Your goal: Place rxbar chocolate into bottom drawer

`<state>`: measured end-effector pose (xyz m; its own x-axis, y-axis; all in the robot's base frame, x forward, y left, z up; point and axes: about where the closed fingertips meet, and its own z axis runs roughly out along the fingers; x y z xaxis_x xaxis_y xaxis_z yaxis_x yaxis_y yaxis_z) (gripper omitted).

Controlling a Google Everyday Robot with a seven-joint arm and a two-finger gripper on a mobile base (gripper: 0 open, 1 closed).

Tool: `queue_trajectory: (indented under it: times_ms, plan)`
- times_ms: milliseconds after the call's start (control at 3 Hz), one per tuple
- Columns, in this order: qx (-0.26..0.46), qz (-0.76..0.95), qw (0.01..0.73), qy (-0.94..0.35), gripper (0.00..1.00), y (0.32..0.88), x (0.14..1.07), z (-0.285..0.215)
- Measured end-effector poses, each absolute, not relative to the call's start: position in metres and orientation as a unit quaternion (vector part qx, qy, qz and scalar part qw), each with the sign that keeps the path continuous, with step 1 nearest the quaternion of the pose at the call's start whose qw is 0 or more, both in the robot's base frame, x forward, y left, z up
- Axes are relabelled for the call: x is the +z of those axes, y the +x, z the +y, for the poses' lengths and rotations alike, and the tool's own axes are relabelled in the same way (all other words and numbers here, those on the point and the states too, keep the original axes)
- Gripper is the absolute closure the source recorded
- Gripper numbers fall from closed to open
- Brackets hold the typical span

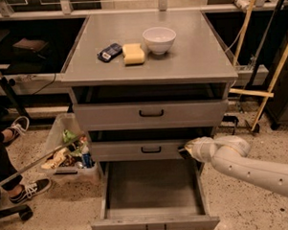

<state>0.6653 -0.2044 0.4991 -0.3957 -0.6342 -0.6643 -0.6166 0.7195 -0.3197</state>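
The bottom drawer (152,186) is pulled fully out at the lower centre of the frame, and its grey floor shows no bar. The gripper (184,151) sits at centre right, against the right end of the middle drawer (136,150) and just above the open drawer's back right corner. The pale arm reaches in from the lower right. I cannot tell whether the jaws are apart or together. The rxbar chocolate is not visible anywhere. Up on the surface (194,57) there are only a dark blue item (110,52), a yellow sponge (133,53) and a white bowl (159,39), so the bar is probably hidden at the gripper. This looks like the carry-in step. The next move calls for going left and down over the drawer floor, clear of the middle drawer's front, then releasing
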Motion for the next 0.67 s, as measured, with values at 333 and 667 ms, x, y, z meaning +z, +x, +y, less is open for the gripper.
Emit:
queue_trajectory:
  times_ms: [333,667]
  plan:
    - [0.006,0.839,0.392,-0.378,1.00,0.6576,0.4577,-0.1957]
    - [0.006,0.839,0.392,-0.378,1.00,0.6576,0.4577,-0.1957]
